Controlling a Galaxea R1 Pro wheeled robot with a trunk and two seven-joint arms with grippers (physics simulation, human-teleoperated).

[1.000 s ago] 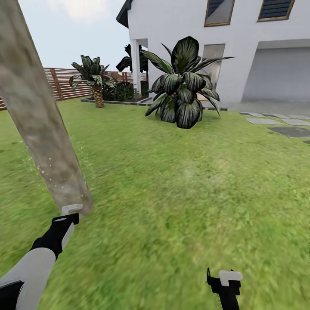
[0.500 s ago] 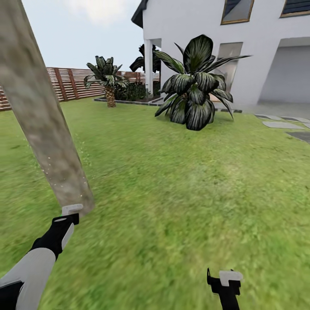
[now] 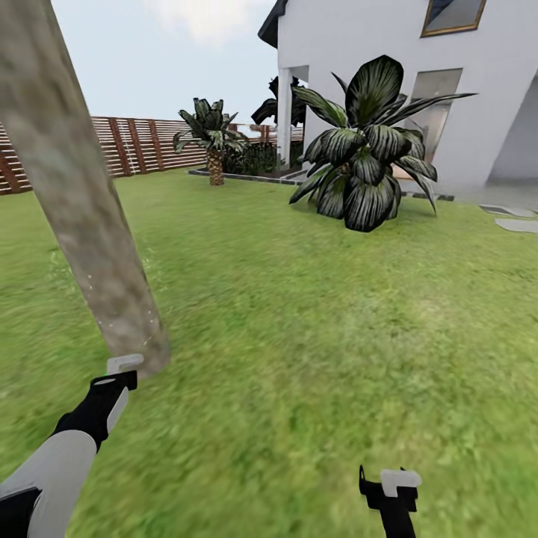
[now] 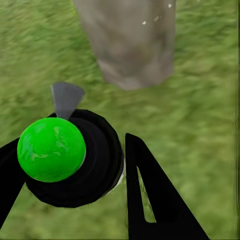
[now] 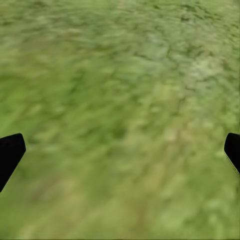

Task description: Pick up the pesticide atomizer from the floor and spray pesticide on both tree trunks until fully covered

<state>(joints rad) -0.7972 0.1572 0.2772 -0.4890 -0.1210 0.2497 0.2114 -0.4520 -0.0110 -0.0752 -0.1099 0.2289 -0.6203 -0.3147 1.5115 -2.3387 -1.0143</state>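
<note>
Head view: left arm (image 3: 56,463) reaches forward, its left gripper (image 3: 119,371) right at the foot of a thick pale grey-brown tree trunk (image 3: 82,194) that leans up and out past the upper left corner of the view. Tiny pale specks of pesticide (image 3: 153,314) dot the lower bark and the grass just beside it; how far round the trunk they go I cannot tell. Trunk stands on the lawn (image 3: 314,329), near the lawn's left side. Wooden slat fence (image 3: 142,143) runs along the lawn's far edge. A small palm (image 3: 211,138) sits at the far edge by the fence, a big dark-leaved plant (image 3: 370,164) near the far right corner in front of the white house (image 3: 396,45). Grey stepping slabs (image 3: 515,223) lie at the lawn's right edge.

Left wrist view: left gripper (image 4: 75,165) is clamped on the pesticide atomizer (image 4: 75,160), a black round body with a bright green ball top and a grey nozzle tip, black fingers (image 4: 155,200) on either side of it. Nozzle points toward the trunk base (image 4: 131,42), which is near but apart from it. A few whitish specks show on the bark.

Right wrist view: right gripper (image 5: 120,155) has its fingertips (image 5: 10,152) spread wide apart, nothing between them, just blurred grass (image 5: 120,100) below. In the head view the right gripper (image 3: 390,487) hangs low over the lawn's near edge, well apart from the trunk.
</note>
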